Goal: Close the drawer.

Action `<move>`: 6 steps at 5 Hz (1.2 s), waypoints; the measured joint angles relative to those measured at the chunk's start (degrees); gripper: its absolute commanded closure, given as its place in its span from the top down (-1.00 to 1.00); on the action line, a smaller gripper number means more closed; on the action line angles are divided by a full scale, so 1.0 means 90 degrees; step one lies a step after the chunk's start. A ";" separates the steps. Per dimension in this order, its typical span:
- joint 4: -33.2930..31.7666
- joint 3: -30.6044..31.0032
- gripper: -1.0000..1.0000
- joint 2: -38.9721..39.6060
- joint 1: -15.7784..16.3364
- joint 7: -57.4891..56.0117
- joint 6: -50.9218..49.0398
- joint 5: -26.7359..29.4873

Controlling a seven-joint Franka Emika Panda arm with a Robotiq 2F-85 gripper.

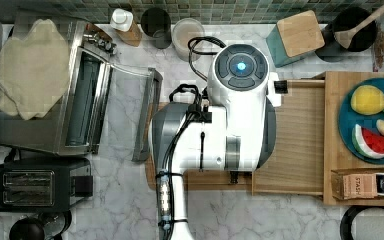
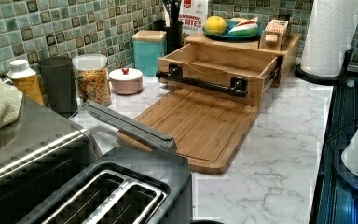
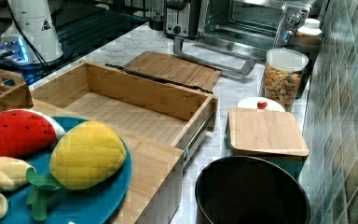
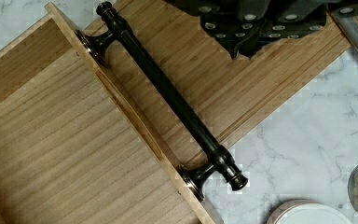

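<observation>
Marble counter (image 2: pixel 279 154) against a green tiled wall (image 2: pixel 51 28). Drawer (image 3: pixel 121 112) stands pulled out from its light wooden cabinet (image 3: pixel 154 186), empty, its front hanging over the darker cutting board (image 2: pixel 196 126). Dark bar handle (image 4: pixel 168 95) runs across the drawer front. Pincer (image 4: pixel 256 32) hovers above the cutting board, just beyond the handle on the side away from the drawer's bottom, not touching the handle. Pincer holds nothing; whether spread or pressed together, cannot tell.

The drawer (image 2: pixel 223 63) stands pulled out of the cabinet (image 2: pixel 289 51), over the cutting board (image 2: pixel 196 126) on the counter (image 2: pixel 279 163). A plate (image 2: pixel 230 33) lies on the cabinet.
</observation>
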 measured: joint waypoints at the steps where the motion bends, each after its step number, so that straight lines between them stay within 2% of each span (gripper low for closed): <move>1: -0.0012 0.0000 -1.00 0.0003 -0.0009 0.0000 -0.0040 0.0000; 3: -0.0218 -0.0001 -1.00 0.0029 -0.0010 -0.0055 0.0213 0.0000; 4: -0.0653 0.0002 -1.00 -0.0084 -0.0002 -0.0633 0.1001 0.0000; 6: -0.1554 0.0051 -1.00 -0.0159 -0.0014 -0.2024 0.1565 0.0000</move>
